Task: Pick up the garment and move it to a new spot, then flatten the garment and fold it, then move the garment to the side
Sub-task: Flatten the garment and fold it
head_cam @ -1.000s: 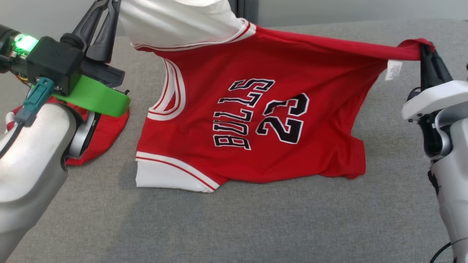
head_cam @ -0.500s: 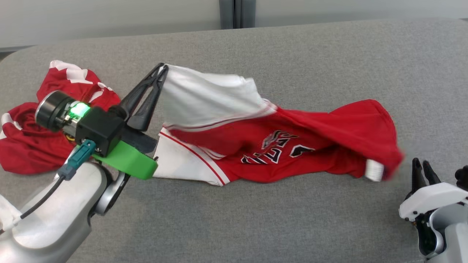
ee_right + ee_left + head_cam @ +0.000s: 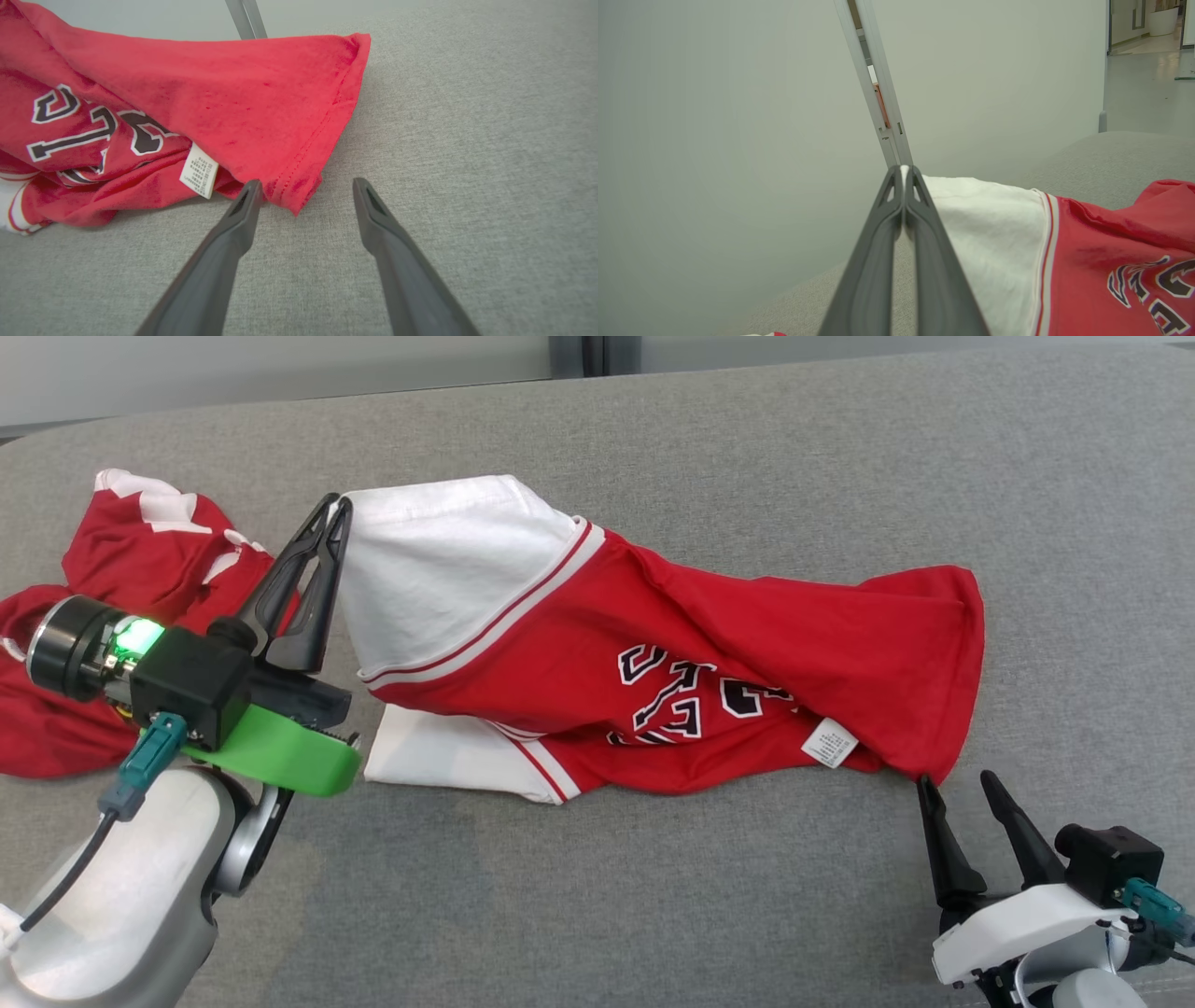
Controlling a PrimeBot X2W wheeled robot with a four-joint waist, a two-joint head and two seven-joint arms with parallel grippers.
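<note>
the grey table (image 3: pixel 653 915) carried everything. the garment (image 3: pixel 747 635), a red jersey with a white panel, lay across its middle in a loose, half-doubled heap, not yet flat. its long axis ran side to side across the table, with the white end toward the robot's left and the red hem toward its right. the black lettering was creased and partly tucked under a fold. a second red garment (image 3: pixel 56 709) sat bunched at the far left, just beside the left arm.

the left hand (image 3: pixel 336 504) was clamped tight on the white corner and held it raised off the table, so that end stood up like a tent while the rest sagged. judging from this, the corner was kept up to drag or spread the cloth. the right hand (image 3: pixel 955 780) had its fingers spread wide and gripped nothing. it sat low at the red hem's corner, one fingertip just beside the cloth, probably to grip that corner. a white care label (image 3: pixel 829 744) lay face up near that corner.
</note>
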